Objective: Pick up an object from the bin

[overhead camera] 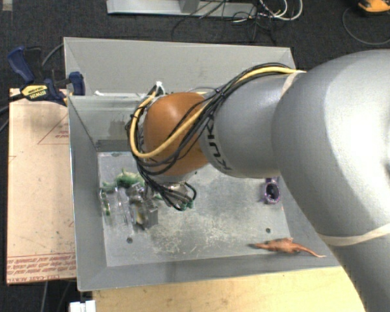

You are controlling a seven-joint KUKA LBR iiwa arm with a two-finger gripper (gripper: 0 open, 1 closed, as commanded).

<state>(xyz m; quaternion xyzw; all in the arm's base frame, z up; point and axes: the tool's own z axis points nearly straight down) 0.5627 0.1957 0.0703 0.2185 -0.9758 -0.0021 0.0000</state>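
Big arm (325,148) blocked our view; gripper (142,210) sat at 9 o'clock in the bin (214,229) by green-clear clutter (122,179), apart or together we couldn't tell. We'd center first.

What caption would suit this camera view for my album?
Robot hand low in the grey bin beside a green-and-clear thing; an orange toy lizard and purple piece lie apart.

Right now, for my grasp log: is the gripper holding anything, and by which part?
It cannot be told. The gripper is low at the left of the bin, beside a small green thing; the view does not settle any hold.
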